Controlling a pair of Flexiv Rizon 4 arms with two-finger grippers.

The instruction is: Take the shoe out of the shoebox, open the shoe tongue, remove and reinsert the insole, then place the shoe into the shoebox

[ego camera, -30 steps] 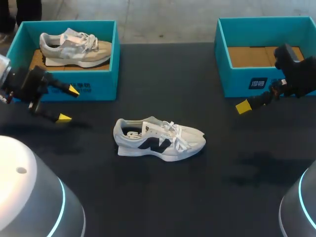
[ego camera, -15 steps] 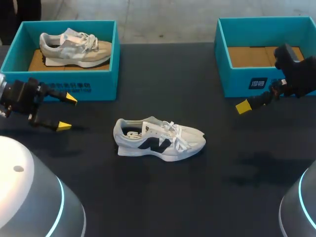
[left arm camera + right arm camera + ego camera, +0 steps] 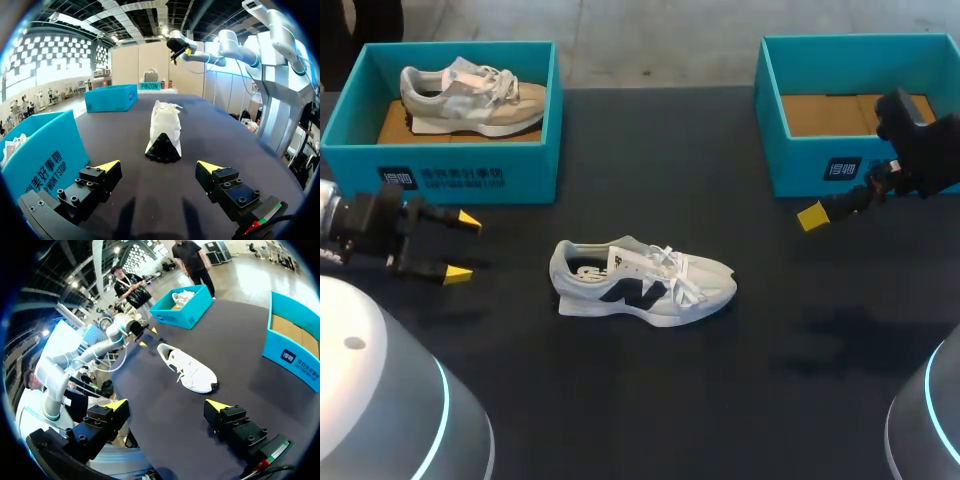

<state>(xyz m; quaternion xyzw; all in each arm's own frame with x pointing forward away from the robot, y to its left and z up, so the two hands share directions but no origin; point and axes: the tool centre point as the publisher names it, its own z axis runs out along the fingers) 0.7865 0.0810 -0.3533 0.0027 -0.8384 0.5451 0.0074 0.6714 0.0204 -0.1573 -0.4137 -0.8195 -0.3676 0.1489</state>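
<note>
A white sneaker (image 3: 642, 282) with a dark logo on its side sits upright on its sole near the middle of the dark table (image 3: 650, 410), outside both boxes. Its heel points toward the robot's left side and its toe toward the right. The laces lie loose over the tongue.

The left hand (image 3: 463, 246) hangs low over the table, well off from the sneaker's heel and just in front of the left shoebox (image 3: 450, 178). Its two yellow-tipped fingers are spread wide, with nothing between them. From that wrist's camera the sneaker's heel faces the hand straight ahead, lined up with the gap between the fingers but well apart from them. The teal wall of the left shoebox stands close beside one finger.

That left shoebox stands at the far left corner and holds a second sneaker (image 3: 472, 97), grey and beige, resting on its cardboard floor with the toe to the right.

The right shoebox (image 3: 820, 168), also teal, stands at the far right corner and shows only its brown cardboard floor. The right arm comes in beside its front wall. The right hand (image 3: 167, 405) is held above the table in front of that box, fingers parted and gripping nothing. Its wrist camera looks down at the white sneaker from the toe end, well ahead of the fingers.
</note>
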